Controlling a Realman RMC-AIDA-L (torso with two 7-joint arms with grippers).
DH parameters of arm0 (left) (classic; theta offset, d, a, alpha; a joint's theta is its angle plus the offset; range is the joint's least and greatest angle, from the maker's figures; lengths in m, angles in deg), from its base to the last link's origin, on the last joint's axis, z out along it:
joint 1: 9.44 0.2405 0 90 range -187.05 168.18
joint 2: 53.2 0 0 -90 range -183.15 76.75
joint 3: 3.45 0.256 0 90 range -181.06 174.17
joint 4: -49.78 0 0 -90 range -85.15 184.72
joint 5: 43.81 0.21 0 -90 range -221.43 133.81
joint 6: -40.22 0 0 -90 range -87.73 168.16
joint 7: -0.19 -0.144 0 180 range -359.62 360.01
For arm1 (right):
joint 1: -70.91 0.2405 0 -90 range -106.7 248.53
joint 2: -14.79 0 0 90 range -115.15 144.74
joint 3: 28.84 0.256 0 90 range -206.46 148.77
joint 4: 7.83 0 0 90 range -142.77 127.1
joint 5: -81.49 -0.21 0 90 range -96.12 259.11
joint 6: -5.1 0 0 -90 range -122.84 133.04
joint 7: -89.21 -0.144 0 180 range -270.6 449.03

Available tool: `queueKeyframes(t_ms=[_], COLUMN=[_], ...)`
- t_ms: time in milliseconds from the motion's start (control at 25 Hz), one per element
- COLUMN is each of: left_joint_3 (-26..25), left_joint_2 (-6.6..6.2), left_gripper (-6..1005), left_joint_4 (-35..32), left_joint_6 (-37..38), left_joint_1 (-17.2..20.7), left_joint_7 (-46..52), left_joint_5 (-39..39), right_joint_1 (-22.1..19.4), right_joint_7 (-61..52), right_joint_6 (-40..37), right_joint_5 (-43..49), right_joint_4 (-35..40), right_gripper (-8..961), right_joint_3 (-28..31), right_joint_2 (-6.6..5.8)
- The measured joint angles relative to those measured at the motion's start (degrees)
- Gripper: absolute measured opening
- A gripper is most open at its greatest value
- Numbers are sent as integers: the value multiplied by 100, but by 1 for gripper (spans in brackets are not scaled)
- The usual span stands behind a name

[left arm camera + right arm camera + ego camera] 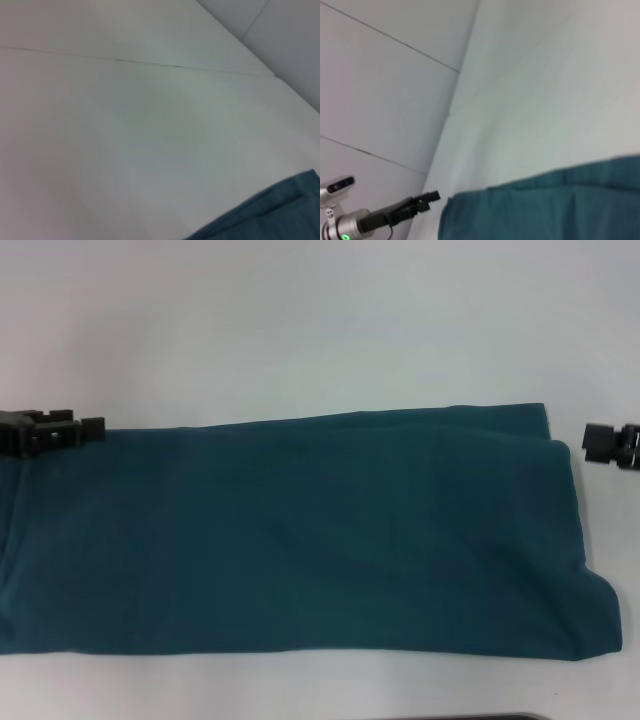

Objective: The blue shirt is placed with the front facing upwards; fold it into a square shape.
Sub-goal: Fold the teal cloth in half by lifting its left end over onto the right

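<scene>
Blue shirt [300, 540] spread across the white table [300, 320] as a long horizontal band, already folded lengthwise, plain teal side up, no print visible. Doubled layers at the right end, upper layer's edge set back from the lower one near the far right corner.

Risk, as a judgement: band still far too long for a square, so at least one crosswise fold needed. Stacked layers at the right end likely to slide apart if only the top ply gets pinched, leaving a skewed or stepped edge. Uneven lift between the two ends likely to drag the cloth across the table and pull wrinkles into the middle. Left end running out of the head view, so its alignment impossible to check.

Left gripper [88, 428] low at the shirt's far left corner, tips at or just over the cloth edge; contact unclear, finger state impossible to tell. Right gripper [592, 442] just beside the far right corner, clear of the fabric, on bare table; finger state likewise impossible to tell.
</scene>
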Motion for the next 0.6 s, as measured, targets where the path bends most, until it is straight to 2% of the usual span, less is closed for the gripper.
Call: queueKeyframes(t_ms=[360, 600], left_joint_3=[20, 24], left_joint_2=[-87, -138], left_gripper=[659, 659], left_joint_4=[-40, -13], left_joint_6=[-370, -423], left_joint_1=[53, 232], left_joint_7=[271, 429], left_joint_5=[34, 41], right_joint_1=[-108, -260], right_joint_7=[718, 1352], right_joint_6=[100, 111], right_joint_5=[-870, -1393], right_joint_4=[-16, -17], right_gripper=[725, 725], right_joint_3=[15, 211], right_joint_2=[198, 464])
